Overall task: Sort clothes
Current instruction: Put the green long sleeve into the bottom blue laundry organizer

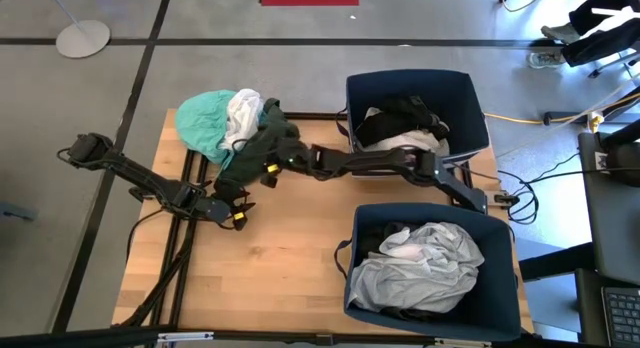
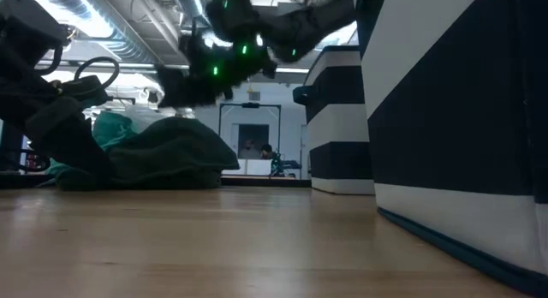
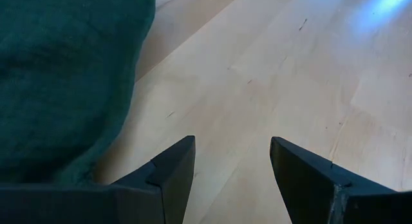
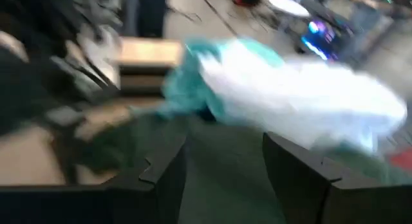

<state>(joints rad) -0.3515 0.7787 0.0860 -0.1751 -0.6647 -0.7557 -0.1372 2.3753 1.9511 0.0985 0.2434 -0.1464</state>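
— Where are your grippers right now?

— My left gripper (image 1: pixel 238 216) sits low over the pale wooden table (image 1: pixel 280 278), just beside the near edge of the clothes pile. Its jaws are spread apart with nothing between them; past its fingers (image 3: pixel 174 176) I see bare wood and, to one side, the dark green soft fabric garment (image 3: pixel 64 76). My right gripper (image 1: pixel 268 166) is stretched across from the bins and hangs over that same dark green garment (image 1: pixel 258 146). Its fingers (image 4: pixel 161 172) stand partly apart above green cloth, but I cannot tell whether they have hold of any of it.

— And the clothes?

— The unsorted pile lies at the far left part of the table: a teal-turquoise crumpled garment (image 1: pixel 205 120), a white soft garment (image 1: pixel 243 113) lying against it, and the dark green one nearest my grippers. From table height the pile is a low green mound (image 2: pixel 167 157) with teal showing behind it.

— What about the bins?

— Two navy blue fabric bins stand on the right side. The far bin (image 1: pixel 462 93) holds black and white clothes (image 1: pixel 405 123). The near bin (image 1: pixel 500 238) holds a light grey crumpled garment (image 1: pixel 420 273) lying over dark fabric.
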